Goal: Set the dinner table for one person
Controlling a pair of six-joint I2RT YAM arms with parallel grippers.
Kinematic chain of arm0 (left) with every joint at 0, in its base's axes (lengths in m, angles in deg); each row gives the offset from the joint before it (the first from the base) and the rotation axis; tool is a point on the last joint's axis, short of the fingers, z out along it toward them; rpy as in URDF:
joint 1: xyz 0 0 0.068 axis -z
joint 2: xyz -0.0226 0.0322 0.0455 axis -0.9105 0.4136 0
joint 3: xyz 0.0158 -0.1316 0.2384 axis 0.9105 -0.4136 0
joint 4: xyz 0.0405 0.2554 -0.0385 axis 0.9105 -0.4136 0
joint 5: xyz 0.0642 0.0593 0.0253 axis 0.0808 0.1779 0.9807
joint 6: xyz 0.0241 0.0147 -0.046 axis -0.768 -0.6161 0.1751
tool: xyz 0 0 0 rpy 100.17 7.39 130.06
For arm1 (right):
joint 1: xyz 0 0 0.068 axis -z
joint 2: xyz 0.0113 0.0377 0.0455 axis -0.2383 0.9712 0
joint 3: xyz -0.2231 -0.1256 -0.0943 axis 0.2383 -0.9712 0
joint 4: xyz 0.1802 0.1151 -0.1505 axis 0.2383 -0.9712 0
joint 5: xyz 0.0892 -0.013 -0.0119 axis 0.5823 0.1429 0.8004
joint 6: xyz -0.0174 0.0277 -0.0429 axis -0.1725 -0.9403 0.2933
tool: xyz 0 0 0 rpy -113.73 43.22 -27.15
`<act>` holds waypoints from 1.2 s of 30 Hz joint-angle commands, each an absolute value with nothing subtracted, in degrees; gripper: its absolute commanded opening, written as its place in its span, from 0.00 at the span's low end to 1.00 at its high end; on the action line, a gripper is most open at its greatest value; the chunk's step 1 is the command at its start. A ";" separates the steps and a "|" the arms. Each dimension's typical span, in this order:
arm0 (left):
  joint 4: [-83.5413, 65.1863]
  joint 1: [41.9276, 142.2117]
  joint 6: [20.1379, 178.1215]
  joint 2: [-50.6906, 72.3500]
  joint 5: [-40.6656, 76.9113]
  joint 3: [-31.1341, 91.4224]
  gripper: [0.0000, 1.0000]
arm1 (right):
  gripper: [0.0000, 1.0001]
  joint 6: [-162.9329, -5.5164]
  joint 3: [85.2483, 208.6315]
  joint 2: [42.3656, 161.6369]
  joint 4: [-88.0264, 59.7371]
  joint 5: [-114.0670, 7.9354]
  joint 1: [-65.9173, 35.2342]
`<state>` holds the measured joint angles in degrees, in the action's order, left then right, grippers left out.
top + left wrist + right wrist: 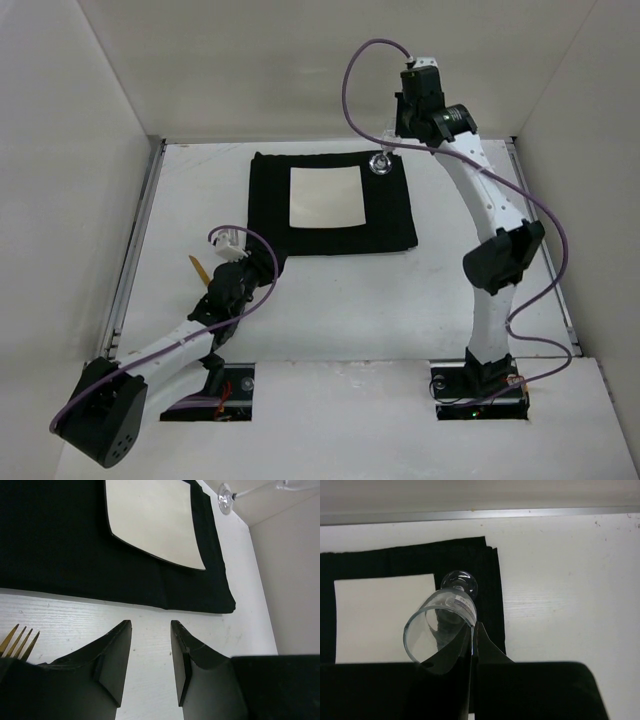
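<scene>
White worktop [340, 310] is shown spanning the floor between the upright walls. A black mat [270, 200] is laid at its far centre, and a square white plate [326, 197] is set flat on the mat. A wine glass [440, 630] is pinched by its rim wall between the right fingers [474, 645], which are closed tight on it. It is held tilted over the mat's far right corner, and its foot is clear of the cloth. A gold fork [197, 268] lies on bare worktop off the mat's near left corner. The left fingers [120, 645] are parted a moderate way and hold nothing, the fork's tines lying just outside them. Setting is judged roughly half done: mat and plate are placed, the glass is not yet stood, the fork is not yet laid beside the plate, and no knife or spoon is seen.
</scene>
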<state>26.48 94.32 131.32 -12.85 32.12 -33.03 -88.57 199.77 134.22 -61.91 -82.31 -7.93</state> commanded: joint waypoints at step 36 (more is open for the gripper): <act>31.61 92.68 132.99 -10.79 29.55 -33.85 0.35 | 0.03 -87.52 217.64 150.73 -65.23 -79.60 -5.59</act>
<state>28.38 93.14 132.70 -10.32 30.07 -33.05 -87.69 214.96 150.28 -66.89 -80.19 -5.37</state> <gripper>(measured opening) 0.350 0.058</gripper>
